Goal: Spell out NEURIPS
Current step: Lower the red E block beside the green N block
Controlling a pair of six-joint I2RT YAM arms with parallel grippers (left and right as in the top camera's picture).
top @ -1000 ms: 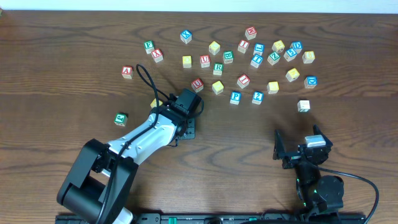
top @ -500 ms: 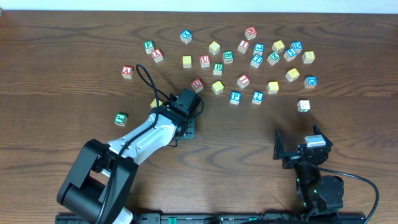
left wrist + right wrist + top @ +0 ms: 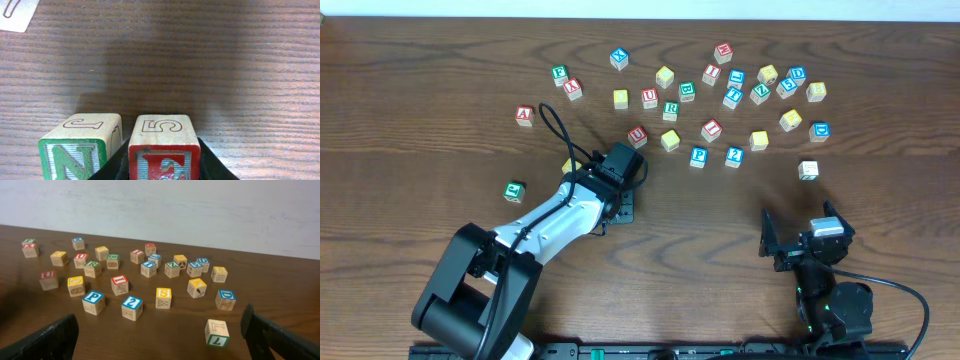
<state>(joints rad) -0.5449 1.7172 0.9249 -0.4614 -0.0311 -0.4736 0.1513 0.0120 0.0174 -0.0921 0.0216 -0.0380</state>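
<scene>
Two claws, left claw (image 3: 163,170) gripping E block (image 3: 164,134), right claw (image 3: 159,339) wide, woodgrain table (image 3: 235,60), white wall (image 3: 200,210)

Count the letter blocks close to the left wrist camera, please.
2. The green N block stands at the left; the red E block stands right beside it, inside the left hand. A pale corner at the top-left edge may be a third block.

We see a dark wooden table (image 3: 880,110) strewn with small wooden letter blocks. Our landmark is the blue P block (image 3: 698,156). A blue 2 block (image 3: 734,156) sits just to its right, and a red U block (image 3: 637,133) lies to its left and slightly behind. Most of the blocks cluster behind it. A green block (image 3: 514,189) lies alone far to its left. Close up, a green N block (image 3: 80,145) and a red E block (image 3: 164,147) stand side by side.
</scene>
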